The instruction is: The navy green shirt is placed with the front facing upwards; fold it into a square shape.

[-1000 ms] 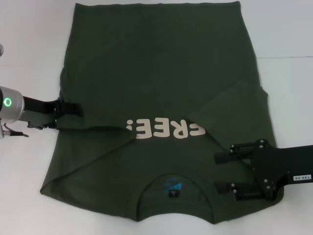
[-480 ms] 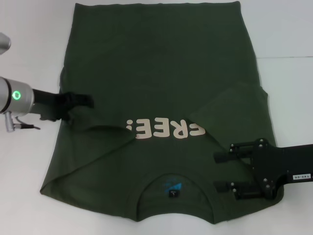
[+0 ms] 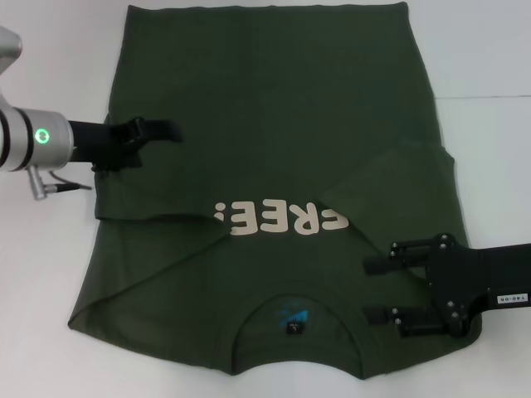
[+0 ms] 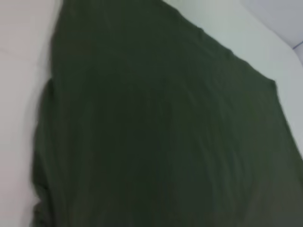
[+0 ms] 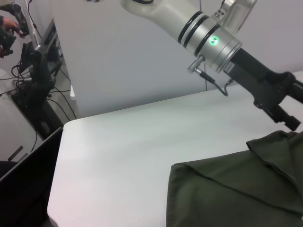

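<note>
The navy green shirt lies flat on the white table, collar toward me, with both sleeves turned in over the front — the cream lettering shows between them, upside down from where I look, its ends covered by the folded cloth. A small blue label sits inside the collar.

My left gripper reaches in over the shirt's left edge, above the folded left sleeve; its fingers are wide open with no cloth between them. In the right wrist view it hangs just above the fabric.

My right gripper rests low over the shirt beside the collar, jaws spread apart — two fingers pointing inward, gripping nothing.
</note>
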Tool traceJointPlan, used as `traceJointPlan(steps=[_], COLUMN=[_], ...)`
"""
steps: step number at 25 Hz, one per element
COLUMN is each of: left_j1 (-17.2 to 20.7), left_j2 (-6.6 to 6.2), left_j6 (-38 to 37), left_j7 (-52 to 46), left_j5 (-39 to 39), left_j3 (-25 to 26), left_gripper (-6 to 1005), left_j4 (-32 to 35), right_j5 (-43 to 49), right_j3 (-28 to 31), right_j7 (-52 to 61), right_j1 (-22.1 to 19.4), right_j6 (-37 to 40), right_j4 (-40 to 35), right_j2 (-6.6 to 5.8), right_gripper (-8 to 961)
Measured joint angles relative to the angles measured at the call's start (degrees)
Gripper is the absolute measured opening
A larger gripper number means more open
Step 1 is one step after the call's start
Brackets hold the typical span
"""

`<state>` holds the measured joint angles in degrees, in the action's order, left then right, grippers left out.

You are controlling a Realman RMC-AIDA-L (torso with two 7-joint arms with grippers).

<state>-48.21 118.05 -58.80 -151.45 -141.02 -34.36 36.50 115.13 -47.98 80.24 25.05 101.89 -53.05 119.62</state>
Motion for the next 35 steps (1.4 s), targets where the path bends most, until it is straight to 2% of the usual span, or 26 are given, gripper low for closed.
traceJointPlan(steps=[6,11,35], left_j1=[1.49,2.07,1.46], left_j2=[-0.37,-0.17,0.58], left_j6=[-0.10,-0.10,2.66], left_j7=[-2.07,-4.48,-4.56], left_j5=[-6.43,-11.79,-12.64], left_j3=[0.29,0.33,-1.86], left_gripper=[923,923,919], left_j4=[1.54,2.89,0.52], right_j5=[0.00,0.03,0.09], right_j3=[-0.02,-0.08,-0.10], right_j7=[0.00,0.05,0.01], right_j1=[0.37,0.83,0.92], right_j6=[-0.03,-0.03,-0.22], right_j4=[0.02,0.09,0.15], right_j2=[0.00,0.00,0.00], right_gripper=[667,668,668])
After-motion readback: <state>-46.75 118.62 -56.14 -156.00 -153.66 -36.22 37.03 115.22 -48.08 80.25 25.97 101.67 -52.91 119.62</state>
